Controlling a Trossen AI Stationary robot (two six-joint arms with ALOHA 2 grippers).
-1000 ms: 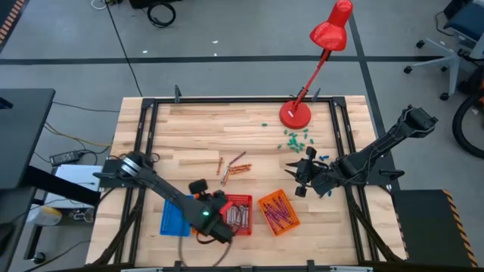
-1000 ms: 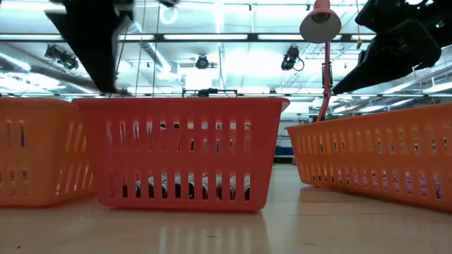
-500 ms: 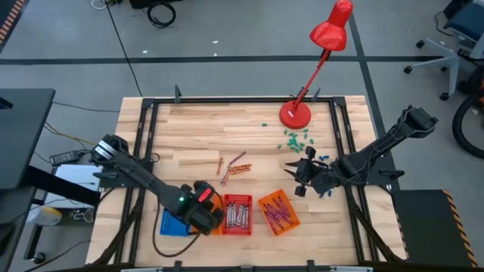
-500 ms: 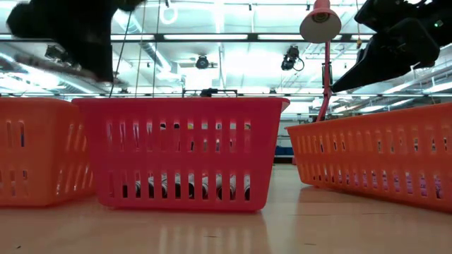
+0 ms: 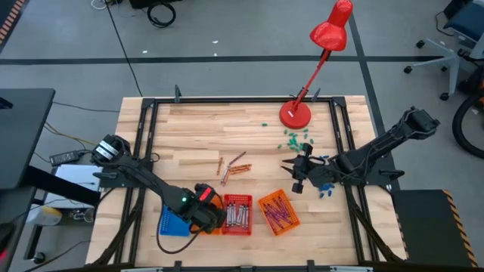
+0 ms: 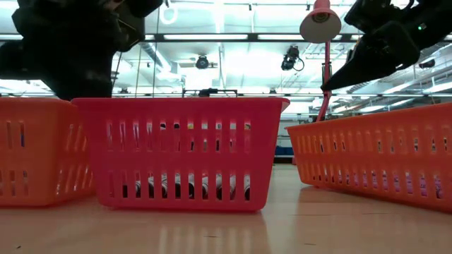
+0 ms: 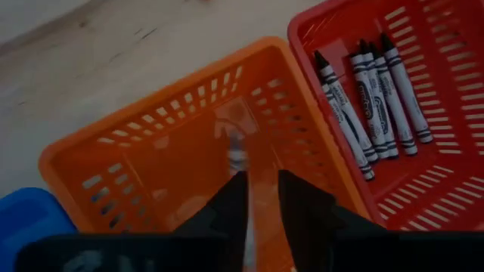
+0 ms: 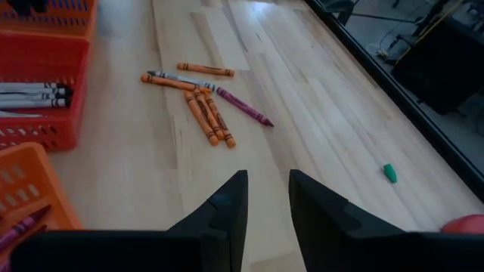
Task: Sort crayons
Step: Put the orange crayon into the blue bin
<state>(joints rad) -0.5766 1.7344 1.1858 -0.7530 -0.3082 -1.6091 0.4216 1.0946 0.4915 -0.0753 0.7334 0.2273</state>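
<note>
My left gripper (image 7: 262, 177) hangs pointing down over a small orange basket (image 7: 151, 159), its fingers a narrow gap apart; in the high view the gripper (image 5: 206, 215) hides most of that basket. A blurred grey crayon (image 7: 239, 151) shows between and just beyond the fingertips. The red basket (image 5: 238, 213) next to it holds several grey crayons (image 7: 370, 98). Another orange basket (image 5: 278, 212) holds purple and pink crayons. Several loose crayons (image 8: 204, 106) lie on the table's middle (image 5: 234, 166). My right gripper (image 8: 268, 181) hovers open to their right (image 5: 291, 170), holding nothing. My left gripper: the grey crayon is a blur in line with the gap between the fingers, above the orange basket's floor. I cannot tell whether the fingers touch it.
A blue basket (image 5: 172, 223) stands left of the orange one. A red desk lamp (image 5: 295, 115) stands at the far right, with green bits (image 5: 295, 138) beside its base and blue bits (image 5: 325, 189) under my right arm. Bare wood (image 5: 197, 128) lies at far left.
My left gripper has stayed above the small orange basket, sinking a little and rolling its wrist.
</note>
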